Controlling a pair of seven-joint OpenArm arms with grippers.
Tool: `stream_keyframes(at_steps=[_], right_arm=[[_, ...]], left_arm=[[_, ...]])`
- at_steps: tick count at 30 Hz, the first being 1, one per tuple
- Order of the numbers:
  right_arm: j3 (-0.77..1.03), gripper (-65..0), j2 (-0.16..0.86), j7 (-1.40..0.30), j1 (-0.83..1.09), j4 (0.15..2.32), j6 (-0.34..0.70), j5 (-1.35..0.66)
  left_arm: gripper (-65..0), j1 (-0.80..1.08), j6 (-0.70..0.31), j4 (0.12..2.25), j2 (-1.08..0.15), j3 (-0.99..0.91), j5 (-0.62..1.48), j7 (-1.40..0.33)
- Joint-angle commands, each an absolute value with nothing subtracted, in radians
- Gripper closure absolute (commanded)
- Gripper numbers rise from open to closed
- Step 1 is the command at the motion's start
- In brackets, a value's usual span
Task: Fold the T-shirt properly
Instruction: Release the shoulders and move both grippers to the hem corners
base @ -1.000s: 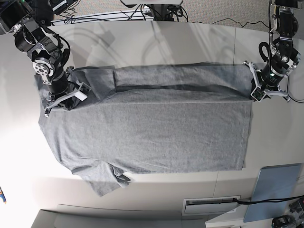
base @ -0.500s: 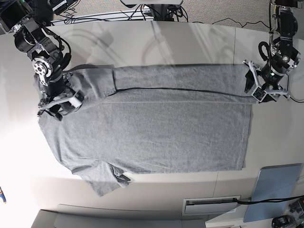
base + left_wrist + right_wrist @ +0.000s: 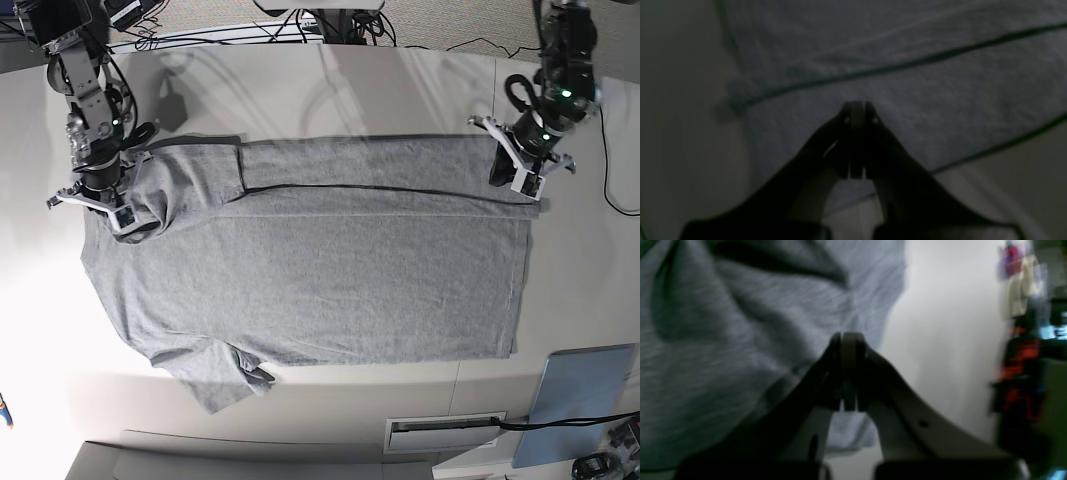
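The heather-grey T-shirt (image 3: 320,280) lies spread flat on the white table (image 3: 300,90), plain side up. Its far strip is folded toward the middle along a dark crease line. One sleeve (image 3: 215,375) sticks out at the near left. My left gripper (image 3: 520,180) hovers over the far hem corner on the view's right. In the left wrist view the left gripper (image 3: 857,111) is shut, empty, above the T-shirt (image 3: 940,100). My right gripper (image 3: 117,213) hangs over the folded sleeve and shoulder. The right wrist view shows the right gripper (image 3: 847,340) shut, with nothing in it, above the T-shirt (image 3: 723,340).
A flat grey-blue panel (image 3: 580,400) lies at the near right corner. A white slotted fitting (image 3: 445,432) sits at the near edge. Cables (image 3: 300,30) run along the far edge. Blurred coloured items (image 3: 1023,340) stand beyond the table.
The far strip has settled flat onto the shirt. Both grippers opened, let go of the cloth and shut again. Both arms have moved above it; the left one shifted toward the middle.
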State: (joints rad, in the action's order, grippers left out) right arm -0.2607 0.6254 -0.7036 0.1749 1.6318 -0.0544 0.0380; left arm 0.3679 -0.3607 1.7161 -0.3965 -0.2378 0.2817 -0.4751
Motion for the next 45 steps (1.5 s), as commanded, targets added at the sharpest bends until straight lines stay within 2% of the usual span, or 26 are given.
stream_keyframes(at_steps=[1,6,15,25,30,35,45], right_arm=[[-0.241,0.0,0.633,-0.689,0.172,1.634,-0.042,0.019],[-0.231,0.0,0.624,-0.693,0.212,1.590,-0.015,-0.012],[-0.226,0.0,0.627,-0.693,0.352,1.610,-0.018,0.033],[-0.226,0.0,0.626,-0.688,0.553,1.764,-0.049,0.113],[-0.226,0.0,0.627,-0.699,0.645,1.822,-0.083,0.173],[-0.225,0.0,0.627,-0.675,0.723,1.839,-0.130,0.211],[-0.168,0.0,0.626,-0.662,0.772,1.840,-0.133,0.210]], left_arm=[[0.0,0.363,-0.355,1.720,-0.391,-0.245,0.294,-0.456],[0.0,0.372,-0.356,1.637,-0.338,-0.245,0.364,-0.461],[0.0,0.477,-0.361,1.633,-0.333,-0.270,0.376,-0.592],[0.0,0.659,-0.563,1.671,-0.333,-0.452,0.473,-0.614],[0.0,0.723,-0.605,1.672,-0.335,-0.463,0.473,-0.612],[0.0,0.734,-0.604,1.676,-0.336,-0.463,0.473,-0.613],[0.0,0.737,-0.604,1.770,-0.336,-0.463,0.472,-0.720]])
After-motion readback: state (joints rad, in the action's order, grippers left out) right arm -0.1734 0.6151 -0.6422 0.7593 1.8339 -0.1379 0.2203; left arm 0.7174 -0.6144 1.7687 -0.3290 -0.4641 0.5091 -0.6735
